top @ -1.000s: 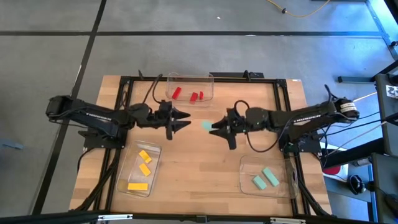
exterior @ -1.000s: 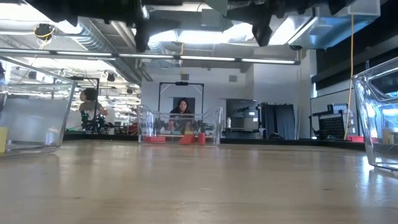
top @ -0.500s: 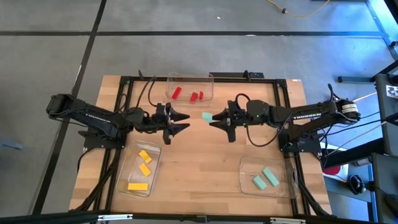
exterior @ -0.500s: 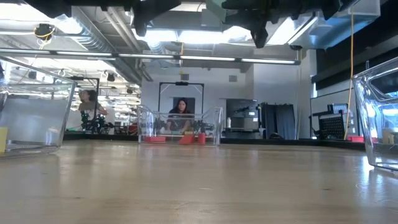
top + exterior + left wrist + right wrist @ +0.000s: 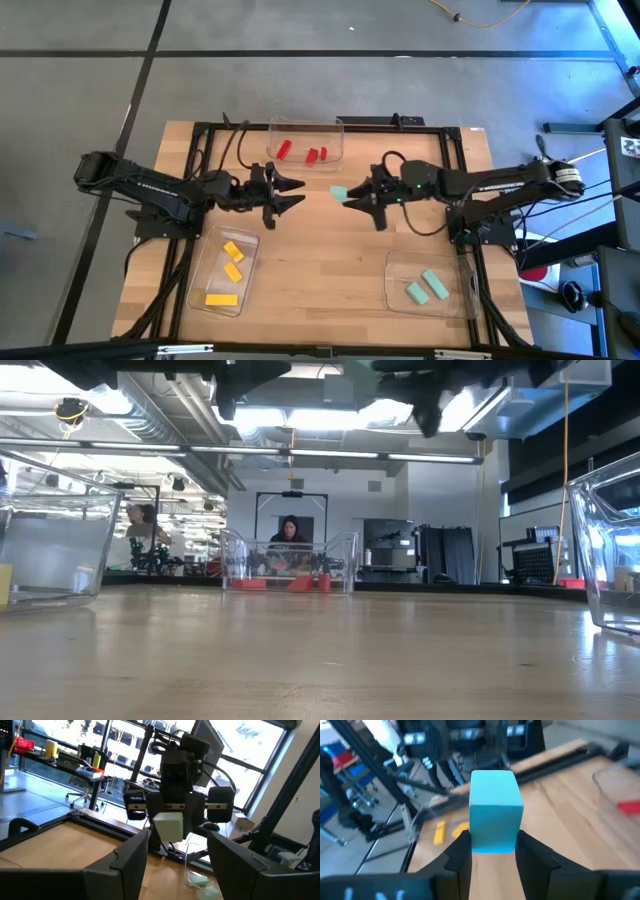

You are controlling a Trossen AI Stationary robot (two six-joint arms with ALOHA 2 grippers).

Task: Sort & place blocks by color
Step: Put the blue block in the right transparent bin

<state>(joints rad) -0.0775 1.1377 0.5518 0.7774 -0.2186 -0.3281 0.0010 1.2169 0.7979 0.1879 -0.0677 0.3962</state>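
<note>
Overhead camera gives you both arms above mid-table: right gripper (image 5: 345,196) clamped on a mint block (image 5: 339,193), left gripper (image 5: 297,193) facing it, fingers apart, nothing between them. Right wrist camera adds what the overhead can't: the block (image 5: 495,810) reads as a plain teal cuboid, end-on, pinched at its lower sides. Low camera shows only red blocks (image 5: 300,584) in the far tray (image 5: 290,565). Two more mint blocks (image 5: 426,286) lie in the near right tray (image 5: 392,262).

You have bare table (image 5: 330,250) between the three trays; the left gripper (image 5: 296,194) and right gripper (image 5: 352,196) crowd the middle.
</note>
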